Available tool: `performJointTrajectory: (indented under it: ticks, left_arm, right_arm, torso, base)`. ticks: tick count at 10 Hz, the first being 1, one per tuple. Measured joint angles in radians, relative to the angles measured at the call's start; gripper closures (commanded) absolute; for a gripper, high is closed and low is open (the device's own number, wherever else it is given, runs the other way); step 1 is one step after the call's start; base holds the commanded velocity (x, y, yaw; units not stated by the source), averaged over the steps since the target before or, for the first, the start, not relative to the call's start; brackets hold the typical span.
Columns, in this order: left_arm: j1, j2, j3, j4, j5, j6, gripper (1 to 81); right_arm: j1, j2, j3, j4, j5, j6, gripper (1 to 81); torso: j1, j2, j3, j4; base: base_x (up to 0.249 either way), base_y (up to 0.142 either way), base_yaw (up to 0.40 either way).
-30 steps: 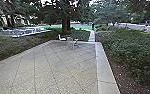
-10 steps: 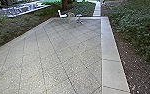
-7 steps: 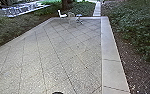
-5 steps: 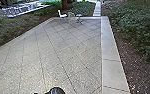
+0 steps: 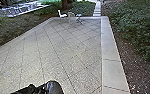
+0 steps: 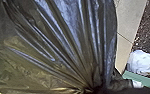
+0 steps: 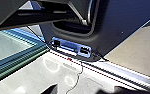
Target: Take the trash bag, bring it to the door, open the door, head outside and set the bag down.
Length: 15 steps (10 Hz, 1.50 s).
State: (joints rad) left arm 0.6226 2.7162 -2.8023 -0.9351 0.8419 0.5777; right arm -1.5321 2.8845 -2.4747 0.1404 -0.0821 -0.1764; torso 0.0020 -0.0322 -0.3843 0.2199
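Observation:
In the head view, dark parts of a trash bag (image 5: 52, 87) reach in over the paving at the bottom edge. The black trash bag (image 6: 58, 42) looms large in the left wrist view, its shiny plastic drawn into folds that run together at the neck. My left gripper (image 6: 91, 90) is shut on that gathered neck. In the right wrist view my right gripper (image 7: 79, 91) is open above a pale floor, with nothing between its fingers.
Paving (image 5: 61, 50) stretches ahead, with a pale border strip (image 5: 111, 52) and bushes (image 5: 138, 32) on the right. A white chair (image 5: 62, 15) stands at the far end. A teal frame (image 7: 18, 60) and a light threshold strip (image 7: 126, 72) lie near the robot's base.
The head camera has tilted down and shifted since the earliest view. Afterwards the black trash bag has come up into view at the bottom, showing more of itself.

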Motion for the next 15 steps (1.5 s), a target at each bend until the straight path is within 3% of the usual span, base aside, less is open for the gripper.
performJointTrajectory:
  ticks: [2, 3, 8, 10, 12, 15]
  left_arm:
    - [-0.01, -0.024, -0.001, 0.003, 0.042, 0.0, 81.1]
    - [-0.01, -0.033, -0.002, 0.007, 0.055, 0.006, 1.0]
    - [0.018, -0.038, -0.007, 0.008, 0.068, -0.001, 1.0]
    - [0.1, -0.015, -0.009, 0.008, 0.061, 0.01, 1.0]
    - [0.223, 0.018, -0.009, 0.008, 0.014, 0.053, 1.0]
    - [0.416, 0.061, -0.013, 0.008, -0.051, 0.142, 1.0]
  right_arm:
    - [0.0, 0.0, 0.0, 0.0, 0.01, 0.0, 1.0]
    - [0.0, 0.0, 0.0, 0.0, 0.01, 0.0, 1.0]
    - [0.0, 0.006, -0.007, 0.0, 0.011, 0.0, 1.0]
    - [0.0, 0.014, -0.011, 0.0, 0.011, 0.0, 1.0]
    - [-0.013, 0.019, -0.013, 0.0, 0.009, 0.0, 1.0]
    - [-0.024, 0.02, -0.017, 0.0, 0.008, 0.0, 1.0]
  torso:
    - [0.0, 0.0, 0.0, 0.0]
    - [0.0, 0.0, 0.0, 0.0]
    - [0.0, 0.001, 0.009, 0.0]
    - [0.0, 0.001, 0.065, 0.0]
    - [0.0, 0.001, 0.137, 0.0]
    - [-0.001, 0.0, 0.232, 0.0]
  base:
    - [0.0, 0.0, 0.0]
    - [0.0, 0.0, 0.0]
    - [0.0, 0.0, 0.0]
    - [0.0, 0.0, 0.0]
    - [0.0, 0.0, 0.0]
    - [0.0, 0.0, 0.0]
